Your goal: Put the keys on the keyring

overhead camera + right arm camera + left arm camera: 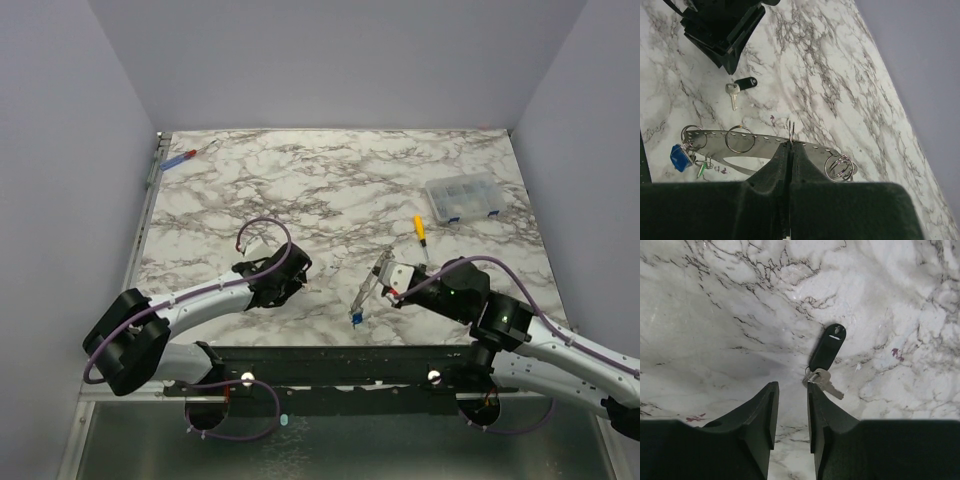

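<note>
A silver key [823, 379] joined to a black fob [827, 347] lies flat on the marble. My left gripper [792, 386] stands just short of it, open, with only bare table between its fingers; the right fingertip is at the key's small ring. The same key [732, 96] and left gripper [725, 62] show in the right wrist view. The keyring [760, 140] is a grey perforated metal loop carrying small split rings. A blue-capped key [680, 156] and a green one [701, 170] hang at its left end. My right gripper [790, 146] is shut on the keyring's edge, at an upright ring.
A yellow-handled screwdriver [421, 228] lies just beyond the right gripper [392, 290]. A clear compartment box [462, 197] stands at the right. A red-and-blue screwdriver [180, 158] lies at the far left corner. The table's front rail [340, 360] runs below both arms.
</note>
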Tool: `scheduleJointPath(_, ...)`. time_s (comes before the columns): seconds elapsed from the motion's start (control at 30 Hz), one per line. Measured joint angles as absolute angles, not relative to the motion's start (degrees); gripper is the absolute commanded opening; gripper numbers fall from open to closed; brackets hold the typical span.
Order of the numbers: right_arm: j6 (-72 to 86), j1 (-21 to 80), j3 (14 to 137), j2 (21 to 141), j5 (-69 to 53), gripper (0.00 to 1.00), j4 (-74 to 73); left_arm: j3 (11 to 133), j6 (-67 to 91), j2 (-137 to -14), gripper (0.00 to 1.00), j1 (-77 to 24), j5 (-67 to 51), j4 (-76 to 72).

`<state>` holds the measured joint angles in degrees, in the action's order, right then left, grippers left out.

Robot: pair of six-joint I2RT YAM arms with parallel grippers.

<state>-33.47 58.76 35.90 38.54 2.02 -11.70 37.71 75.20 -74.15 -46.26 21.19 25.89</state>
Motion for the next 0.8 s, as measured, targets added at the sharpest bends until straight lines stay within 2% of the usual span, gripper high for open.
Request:
scheduleJointPath(0.2,-33.50,58.76,35.48,37.71,1.63,0.01,-11.68,37.34,86.96,-74.15,0.37,-46.61,21.67,25.93)
scheduleJointPath(0.43,-33.50,58.76,34.39,36.58,0.10,0.00,-11.68,35.57,95.35,-73.93,0.32,-46.94,22.59,25.78)
scheduleJointPath(0.8,-33.52,58.76,32.64,34.54,-0.75,0.01,-11.64,32.84,99.79,-75.16,0.33,-47.00,22.57,21.23)
